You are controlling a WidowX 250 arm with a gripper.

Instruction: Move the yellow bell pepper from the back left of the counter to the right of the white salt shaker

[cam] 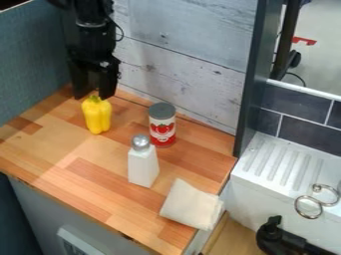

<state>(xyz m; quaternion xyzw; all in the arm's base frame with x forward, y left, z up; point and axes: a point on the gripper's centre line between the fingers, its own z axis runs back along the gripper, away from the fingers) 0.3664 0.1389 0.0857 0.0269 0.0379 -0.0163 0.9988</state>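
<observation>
A black two-finger gripper [93,93] hangs down over the far left part of a wooden countertop [40,152], at the end of a black arm that enters from the top edge. Its fingers [106,88] point downward and are spread apart, with a visible gap between them and nothing gripped. Directly below them, a yellow toy bell pepper [98,119] stands upright on the wood, its green stem [94,98] close under the gap; whether a fingertip touches the pepper's top cannot be made out. To the right of the pepper stands a can [162,128] with a grey lid and red tomatoes on its label. Nearer the camera, just beside the can, is a white shaker [142,167] with a silver cap, also upright. A folded cream cloth [191,205] lies by the counter's near right edge. Farther right is a white sink unit [265,162] with a ridged top.
</observation>
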